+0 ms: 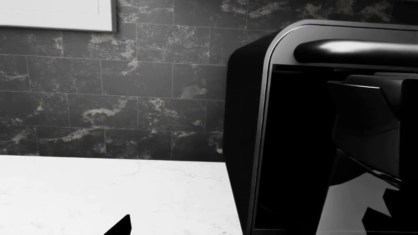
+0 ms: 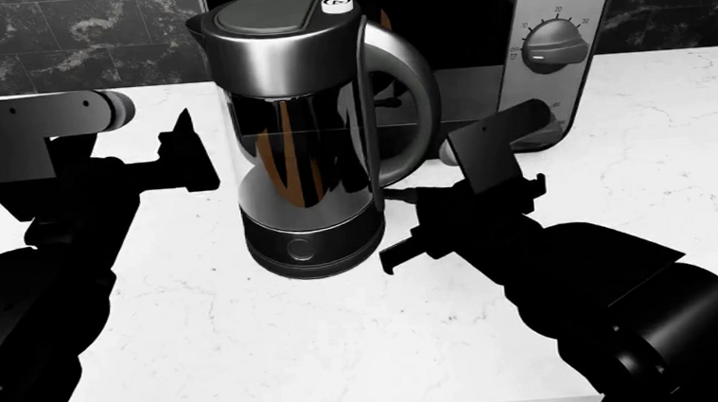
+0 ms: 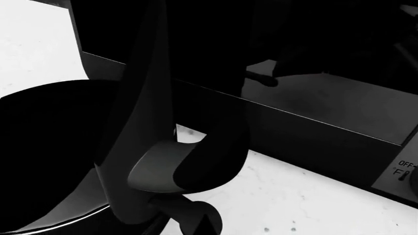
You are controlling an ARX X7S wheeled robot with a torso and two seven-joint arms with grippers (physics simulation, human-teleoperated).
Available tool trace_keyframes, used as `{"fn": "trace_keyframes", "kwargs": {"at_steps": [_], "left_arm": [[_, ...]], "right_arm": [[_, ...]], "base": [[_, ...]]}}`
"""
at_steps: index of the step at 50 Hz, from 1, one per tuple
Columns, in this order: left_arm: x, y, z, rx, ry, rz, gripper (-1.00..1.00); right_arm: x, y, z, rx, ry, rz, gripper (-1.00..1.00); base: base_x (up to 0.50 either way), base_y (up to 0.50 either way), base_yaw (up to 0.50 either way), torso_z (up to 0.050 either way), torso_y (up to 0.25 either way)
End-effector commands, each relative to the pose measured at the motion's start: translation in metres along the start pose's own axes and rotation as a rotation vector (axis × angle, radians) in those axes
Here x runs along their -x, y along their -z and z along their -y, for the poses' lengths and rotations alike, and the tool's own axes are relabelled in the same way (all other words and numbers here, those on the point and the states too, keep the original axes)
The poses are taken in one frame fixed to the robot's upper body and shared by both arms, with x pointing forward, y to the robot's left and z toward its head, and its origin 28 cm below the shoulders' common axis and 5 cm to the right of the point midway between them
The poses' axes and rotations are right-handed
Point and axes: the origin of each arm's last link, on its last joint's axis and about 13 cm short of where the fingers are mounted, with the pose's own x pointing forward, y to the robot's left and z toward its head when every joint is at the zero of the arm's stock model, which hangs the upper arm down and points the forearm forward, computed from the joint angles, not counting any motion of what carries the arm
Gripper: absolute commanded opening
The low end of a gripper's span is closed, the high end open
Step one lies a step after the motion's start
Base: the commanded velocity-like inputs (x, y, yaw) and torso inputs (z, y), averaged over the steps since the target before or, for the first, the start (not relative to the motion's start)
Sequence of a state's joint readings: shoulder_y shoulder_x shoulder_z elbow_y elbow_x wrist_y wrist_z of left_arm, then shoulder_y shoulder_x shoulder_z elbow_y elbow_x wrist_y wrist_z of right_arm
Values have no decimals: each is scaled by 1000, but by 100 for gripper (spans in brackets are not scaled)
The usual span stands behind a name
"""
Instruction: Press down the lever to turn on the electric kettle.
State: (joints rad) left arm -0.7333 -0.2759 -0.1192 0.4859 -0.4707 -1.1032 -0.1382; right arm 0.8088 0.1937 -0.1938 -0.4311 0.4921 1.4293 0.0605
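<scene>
The electric kettle (image 2: 308, 133) stands on a white marble counter (image 2: 293, 348) by a dark tiled wall (image 1: 130, 88); I cannot tell if either gripper is open.

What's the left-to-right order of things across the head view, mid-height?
Left tool → electric kettle → lever → right tool. The silver oven stands behind, toward the right, so it is left out of the row.

Ahead of our right gripper (image 2: 402, 226) the kettle's handle (image 2: 405, 103) crowds the lever (image 2: 399, 194); the oven (image 2: 551, 45) blocks beyond.
</scene>
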Motion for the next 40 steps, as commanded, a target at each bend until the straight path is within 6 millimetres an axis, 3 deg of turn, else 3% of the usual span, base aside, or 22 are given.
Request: {"fn": "trace_keyframes", "kwargs": {"at_steps": [1, 40], "left_arm": [[1, 0, 0, 1, -1, -1, 100], [2, 0, -1, 5, -3, -2, 100]], "right_arm": [[-1, 0, 0, 0, 3, -8, -100], [-1, 9, -2, 24, -49, -125, -100]], "base": [[0, 0, 0, 0, 0], [0, 0, 0, 0, 0]]}}
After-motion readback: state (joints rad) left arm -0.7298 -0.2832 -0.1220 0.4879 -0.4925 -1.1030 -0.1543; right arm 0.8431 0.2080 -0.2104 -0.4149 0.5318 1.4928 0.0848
